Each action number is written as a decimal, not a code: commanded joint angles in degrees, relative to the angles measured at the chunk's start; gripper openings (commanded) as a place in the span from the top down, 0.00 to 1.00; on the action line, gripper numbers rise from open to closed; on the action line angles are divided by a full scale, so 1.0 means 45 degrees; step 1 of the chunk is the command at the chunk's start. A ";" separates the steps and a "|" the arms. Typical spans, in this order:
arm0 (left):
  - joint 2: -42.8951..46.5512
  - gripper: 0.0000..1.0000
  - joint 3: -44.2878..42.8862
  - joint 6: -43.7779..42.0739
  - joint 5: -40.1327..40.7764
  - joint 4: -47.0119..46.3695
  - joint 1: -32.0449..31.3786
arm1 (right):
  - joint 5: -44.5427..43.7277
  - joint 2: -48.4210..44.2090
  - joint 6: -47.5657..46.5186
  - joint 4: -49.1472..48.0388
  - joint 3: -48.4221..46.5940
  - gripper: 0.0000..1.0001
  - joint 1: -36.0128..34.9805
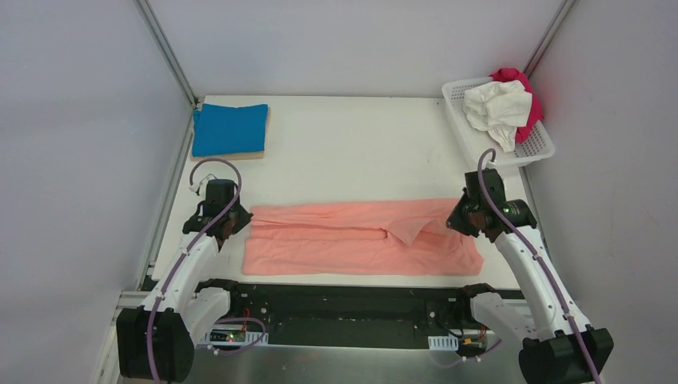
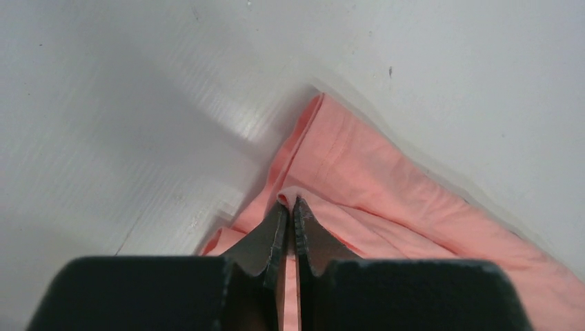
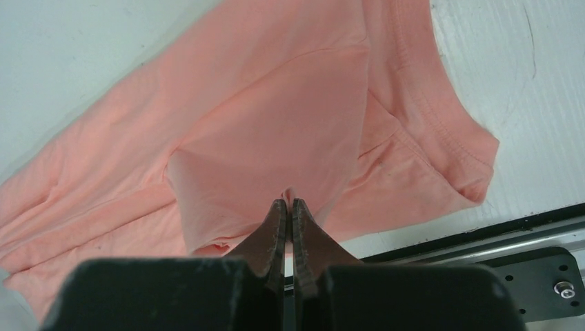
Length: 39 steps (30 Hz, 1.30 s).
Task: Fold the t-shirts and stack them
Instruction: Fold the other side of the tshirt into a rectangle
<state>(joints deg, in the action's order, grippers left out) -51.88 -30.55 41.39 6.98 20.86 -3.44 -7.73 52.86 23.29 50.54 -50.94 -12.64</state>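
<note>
**A:** Salmon-pink cloth right across the middle. Why is the salmon-pink shirt [image 1: 360, 240] laid out as one long band?

**B:** It looks folded lengthwise, and it lies flat on the table [image 1: 360, 152] just beyond the arms' bases. Each arm has one end. I judge that is so the band can be lifted taut and doubled over.

**A:** And the jaws?

**B:** The left gripper [image 2: 290, 203] has its jaws pressed together, with a small ridge of cloth nipped at the tips on the shirt's left end. The right gripper [image 3: 288, 203] is clamped the same way on a little pleat near the ribbed edge at the right end.

**A:** The other shirts?

**B:** They are well apart from this one. The blue shirt [image 1: 229, 128] sits folded on the tan board [image 1: 240, 155] at the far left. The white shirt [image 1: 497, 108] and magenta shirt [image 1: 528, 100] lie crumpled in the basket [image 1: 544, 148] at the far right.
</note>
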 commanded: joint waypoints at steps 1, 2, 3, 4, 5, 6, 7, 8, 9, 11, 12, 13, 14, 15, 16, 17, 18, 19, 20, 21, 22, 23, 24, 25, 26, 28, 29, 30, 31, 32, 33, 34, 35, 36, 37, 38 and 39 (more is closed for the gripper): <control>-0.0251 0.90 0.0234 0.0475 0.0932 0.0303 -0.0133 | 0.0014 0.0105 0.1211 0.1005 0.0369 0.98 -0.0046; -0.0257 0.84 0.0243 0.0552 0.1037 0.0381 -0.0133 | 0.0091 0.0098 0.1463 0.1216 0.0517 0.96 -0.0037; -0.0230 0.79 0.0230 0.0657 0.1233 0.0500 -0.0133 | 0.0115 0.0093 0.1685 0.1513 0.0650 0.94 -0.0027; -0.0164 0.72 0.0183 0.0768 0.1525 0.0701 -0.0133 | 0.0059 0.0065 0.1942 0.1880 0.0787 0.90 -0.0040; -0.0055 0.62 0.0113 0.0931 0.1748 0.0872 -0.0133 | 0.0038 -0.0016 0.2106 0.2184 0.0889 0.81 -0.0039; 0.0078 0.55 -0.0001 0.1041 0.1900 0.1074 -0.0133 | 0.0047 -0.0083 0.2136 0.2503 0.0952 0.74 -0.0044; 0.0231 0.50 -0.0142 0.1114 0.2024 0.1241 -0.0133 | -0.0003 -0.0172 0.2116 0.2809 0.0898 0.69 -0.0035; 0.0397 0.41 -0.0297 0.1174 0.2115 0.1392 -0.0133 | -0.0100 -0.0327 0.2081 0.3004 0.0842 0.62 -0.0024; 0.0567 0.32 -0.0460 0.1181 0.2110 0.1474 -0.0133 | -0.0180 -0.0488 0.1960 0.3077 0.0762 0.50 -0.0044; 0.0799 0.14 -0.0811 0.1114 0.1818 0.1487 -0.0133 | 0.0275 -0.0957 0.1481 0.2952 0.0519 0.25 -0.0038; 0.0854 0.06 -0.1003 0.1042 0.1560 0.1478 -0.0133 | 0.0558 -0.1150 0.1250 0.2736 0.0443 0.18 -0.0041; 0.0829 0.02 -0.1215 0.0979 0.1281 0.1465 -0.0133 | 0.0803 -0.1330 0.1141 0.2533 0.0431 0.11 -0.0027; 0.0745 0.01 -0.1427 0.0889 0.0978 0.1451 -0.0133 | 0.0892 -0.1436 0.1085 0.2268 0.0378 0.05 -0.0035; 0.0610 0.01 -0.1622 0.0748 0.0539 0.1401 -0.0133 | 0.0967 -0.1469 0.1039 0.1962 0.0330 0.02 -0.0034; 0.0413 0.01 -0.1822 0.0613 0.0074 0.1314 -0.0133 | 0.1169 -0.1439 0.1048 0.1579 0.0310 0.01 -0.0031; 0.0158 0.01 -0.1976 0.0535 -0.0577 0.1122 -0.0143 | 0.1421 -0.1367 0.1111 0.1151 0.0270 0.01 -0.0036; -0.0110 0.01 -0.2071 0.0411 -0.1313 0.0808 -0.0154 | 0.2005 -0.1245 0.1209 0.0709 0.0239 0.01 -0.0036; -0.0464 0.01 -0.2113 0.0337 -0.2198 0.0366 -0.0182 | 0.2730 -0.1137 0.1240 0.0175 0.0237 0.01 -0.0031; -0.0823 0.01 -0.2103 0.0252 -0.3122 -0.0149 -0.0232 | 0.3562 -0.1016 0.1240 -0.0431 0.0271 0.01 -0.0050; -0.1209 0.01 -0.2099 0.0134 -0.3899 -0.0603 -0.0334 | 0.4526 -0.0891 0.1176 -0.1034 0.0329 0.01 -0.0065; -0.1732 0.01 -0.2126 0.0092 -0.4511 -0.0942 -0.0442 | 0.5476 -0.0778 0.1090 -0.1691 0.0414 0.01 -0.0157; -0.2082 0.01 -0.2141 0.0057 -0.4761 -0.1103 -0.0594 | 0.6387 -0.0632 0.0957 -0.2266 0.0503 0.01 -0.0310; -0.2380 0.01 -0.2144 0.0007 -0.4787 -0.1221 -0.0762 | 0.6610 -0.0475 0.0818 -0.2606 0.0534 0.01 -0.0517; -0.2671 0.01 -0.2079 0.0020 -0.4730 -0.1304 -0.0915 | 0.6332 -0.0161 0.0782 -0.2690 0.0448 0.01 -0.0665; -0.2935 0.01 -0.2011 0.0024 -0.4735 -0.1414 -0.1071 | 0.5858 0.0121 0.0818 -0.2672 0.0383 0.01 -0.0735; -0.3443 0.01 -0.1820 0.0027 -0.4725 -0.1615 -0.1294 | 0.5321 0.0718 0.1050 -0.2807 0.0389 0.00 -0.0779; -0.3698 0.01 -0.1695 0.0040 -0.4732 -0.1717 -0.1304 | 0.5317 0.1022 0.1157 -0.3018 0.0473 0.01 -0.0774; -0.3949 0.01 -0.1587 0.0026 -0.4674 -0.1798 -0.1317 | 0.5072 0.1277 0.1410 -0.3225 0.0613 0.01 -0.0756; -0.4159 0.01 -0.1464 0.0005 -0.4557 -0.1847 -0.1314 | 0.4448 0.1590 0.1690 -0.3376 0.0733 0.00 -0.0756; -0.4380 0.01 -0.1375 -0.0017 -0.4435 -0.1871 -0.1309 | 0.3331 0.1883 0.1943 -0.3404 0.0782 0.00 -0.0732; -0.4594 0.01 -0.1296 -0.0051 -0.4324 -0.1864 -0.1306 | 0.2451 0.2271 0.2165 -0.3342 0.0766 0.01 -0.0707; -0.4803 0.01 -0.1220 -0.0041 -0.4254 -0.1863 -0.1315 | 0.1936 0.2713 0.2351 -0.3229 0.0689 0.00 -0.0664; -0.5000 0.01 -0.1135 -0.0020 -0.4211 -0.1863 -0.1307 | 0.1483 0.3142 0.2479 -0.3164 0.0611 0.00 -0.0615; -0.5169 0.01 -0.1056 -0.0013 -0.4182 -0.1880 -0.1327 | 0.1231 0.3586 0.2608 -0.3204 0.0591 0.01 -0.0580; -0.5329 0.01 -0.0972 0.0013 -0.4178 -0.1899 -0.1308 | 0.1131 0.3954 0.2763 -0.3412 0.0645 0.00 -0.0566; -0.5496 0.01 -0.0894 0.0040 -0.4095 -0.1916 -0.1323 | 0.1048 0.4332 0.2961 -0.3751 0.0793 0.00 -0.0530; -0.5578 0.01 -0.0815 0.0085 -0.3989 -0.1911 -0.1307 | 0.1016 0.4699 0.3217 -0.4054 0.0966 0.00 -0.0498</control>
<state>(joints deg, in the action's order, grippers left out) -74.83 -36.10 42.59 -12.01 12.91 -9.30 3.51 69.23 32.91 36.47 -47.57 -15.51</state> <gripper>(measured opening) 0.990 0.993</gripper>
